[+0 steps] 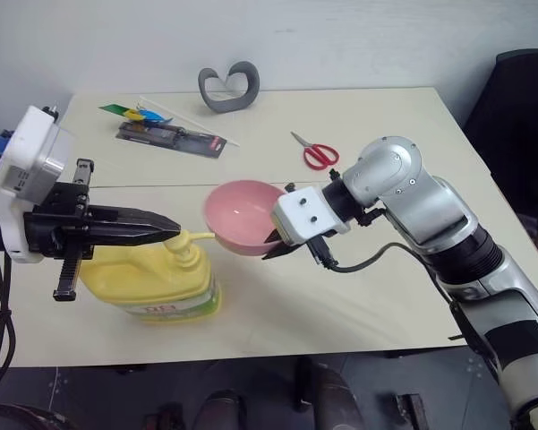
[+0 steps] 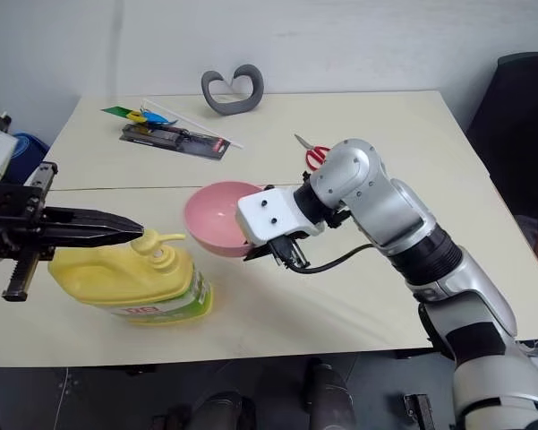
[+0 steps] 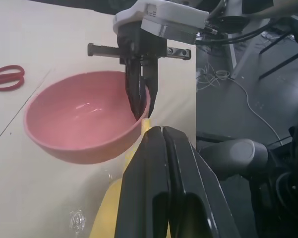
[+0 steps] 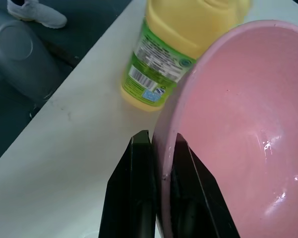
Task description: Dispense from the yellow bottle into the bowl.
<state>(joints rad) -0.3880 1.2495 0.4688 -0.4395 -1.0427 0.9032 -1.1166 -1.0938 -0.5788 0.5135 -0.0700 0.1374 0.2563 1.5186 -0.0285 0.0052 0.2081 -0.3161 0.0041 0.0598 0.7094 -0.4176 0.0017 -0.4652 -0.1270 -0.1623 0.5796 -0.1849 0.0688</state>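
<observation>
Left eye view: at centre the right gripper (image 1: 275,240) pinches the rim of the pink bowl (image 1: 242,213), held beside the yellow bottle (image 1: 152,279) at lower left, whose pump sits under the closed, empty left gripper (image 1: 172,228).

bottle (image 1: 152,282) on table (image 1: 385,296) at left, bowl (image 1: 242,215) just right of its pump, scissors (image 1: 318,152) behind

Silver-grey jointed right arm (image 1: 430,215) with black bands, white wrist blocks, black two-fingered tool (image 1: 277,246), looping black cable (image 1: 367,262)
</observation>
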